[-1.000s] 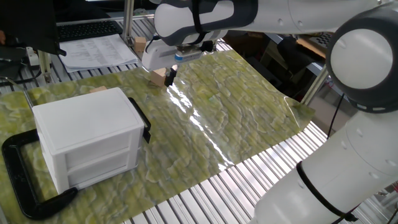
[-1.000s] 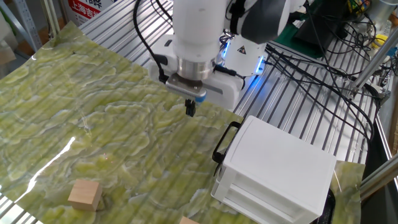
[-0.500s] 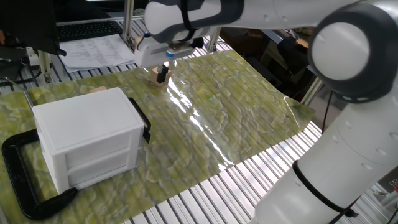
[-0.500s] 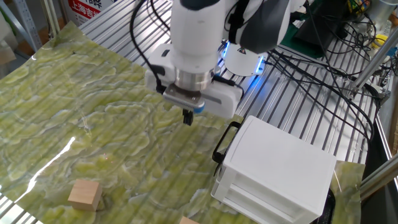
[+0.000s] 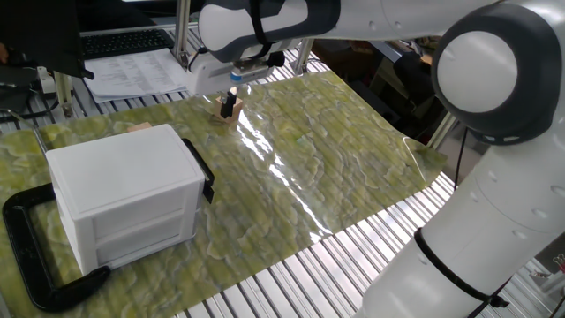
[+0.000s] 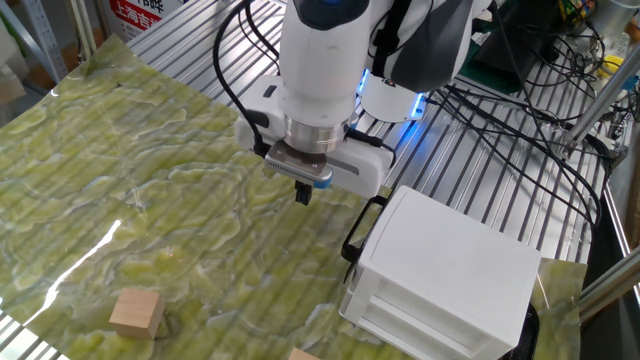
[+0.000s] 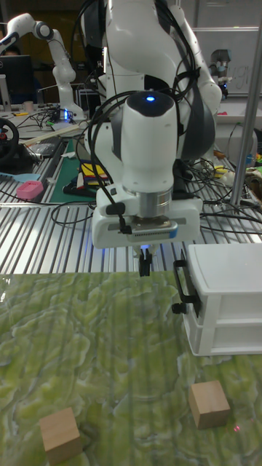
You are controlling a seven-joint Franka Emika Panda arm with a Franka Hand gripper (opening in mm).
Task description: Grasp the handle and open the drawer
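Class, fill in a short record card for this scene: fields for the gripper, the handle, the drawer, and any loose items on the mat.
gripper: fingers together, holding nothing, above the mat
handle: black bar, untouched, apart from gripper
drawer: white, upper one, shut
mat: green patterned sheet
wooden blocks: two show in the tall fixed view, near the front edge

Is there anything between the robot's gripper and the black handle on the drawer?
No. In the tall fixed view, only bare green mat lies between the gripper and the handle; the wooden blocks sit farther off.
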